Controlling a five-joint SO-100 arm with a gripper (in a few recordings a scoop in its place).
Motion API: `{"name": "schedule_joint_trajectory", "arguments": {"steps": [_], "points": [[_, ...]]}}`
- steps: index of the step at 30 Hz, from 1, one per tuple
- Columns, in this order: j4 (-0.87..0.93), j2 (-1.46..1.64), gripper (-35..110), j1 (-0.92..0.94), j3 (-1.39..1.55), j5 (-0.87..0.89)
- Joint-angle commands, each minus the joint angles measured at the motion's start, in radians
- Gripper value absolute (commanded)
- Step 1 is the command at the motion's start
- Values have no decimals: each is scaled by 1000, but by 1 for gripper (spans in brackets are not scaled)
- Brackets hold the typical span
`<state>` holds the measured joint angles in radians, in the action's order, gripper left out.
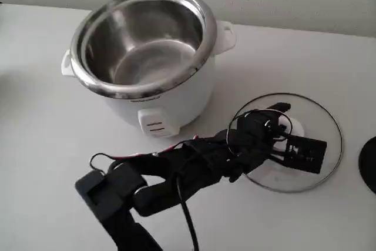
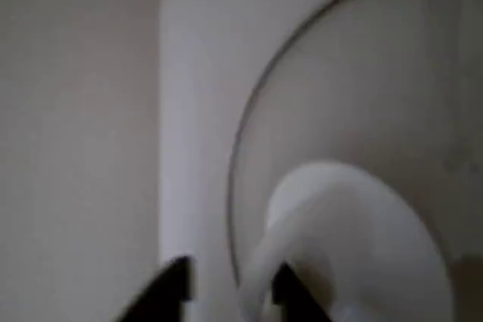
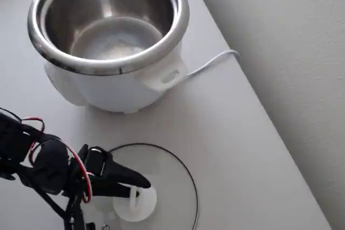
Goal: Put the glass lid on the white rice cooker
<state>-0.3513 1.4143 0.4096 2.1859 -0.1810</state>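
Observation:
The white rice cooker [image 1: 161, 95] [image 3: 116, 82] stands uncovered, its steel inner pot bare. To its right in the overhead view, the glass lid [image 1: 320, 157] [image 3: 172, 179] [image 2: 362, 96] lies flat on the table. Its white knob [image 1: 298, 127] [image 3: 143, 206] [image 2: 362, 246] faces up. My black gripper [image 1: 282, 123] [image 3: 137, 187] [image 2: 226, 292] hangs low over the lid, right at the knob. In the wrist view the two dark fingertips [image 2: 172, 288] stand apart. One tip is against the knob's edge and the other is off to the side, so the jaws are open and hold nothing.
A white power cord [image 3: 215, 60] runs from the cooker to the table's edge by the wall. A black round object [image 1: 370, 166] sits at the right edge of the overhead view. My arm [image 1: 176, 174] reaches in from the lower left, in front of the cooker.

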Motion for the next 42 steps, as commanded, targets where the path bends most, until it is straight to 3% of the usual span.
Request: {"name": "schedule_joint_trajectory", "arguments": {"steps": [1, 21, 42], "points": [[-32, 2, 0, 14, -86, 0], [-23, 176, 0, 14, -150, 94], [95, 583, 0, 124, -178, 235]]}}
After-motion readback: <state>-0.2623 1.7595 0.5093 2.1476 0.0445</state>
